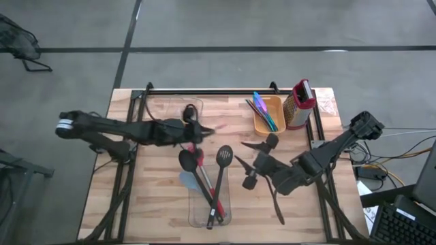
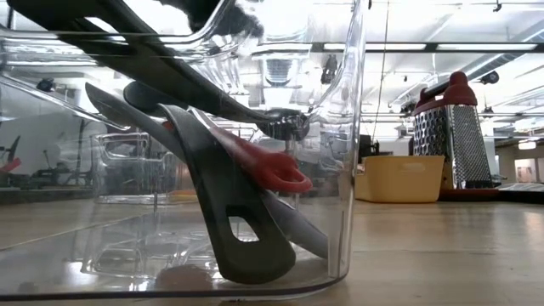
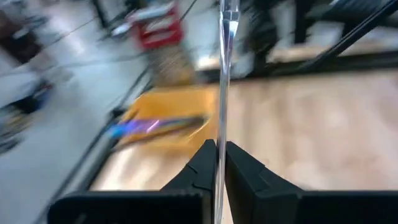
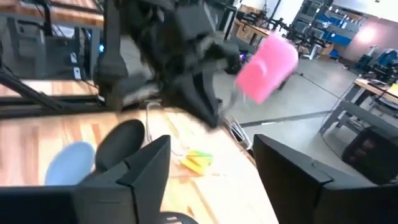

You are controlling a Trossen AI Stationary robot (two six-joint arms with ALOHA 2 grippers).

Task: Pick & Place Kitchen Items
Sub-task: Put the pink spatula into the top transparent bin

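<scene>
My left gripper is shut on the clear handle of a pink-headed utensil. The pink head shows blurred above the table beside that gripper. Green and yellow chunks lie in a clear tray at the table's far left. A second clear tray near the middle holds the handle ends of red, black and light-blue spoons and a black slotted spoon; their heads stick up over the tray's rim. My right gripper is open, right of those spoon heads, touching nothing. My left gripper pinches the utensil's thin clear handle between its two fingers; the handle runs straight up out of the gap.
A yellow bin with blue and purple sticks stands at the far right, the red-topped grater beside it. A dark cable hangs under my right arm. Bare wood lies along the near left.
</scene>
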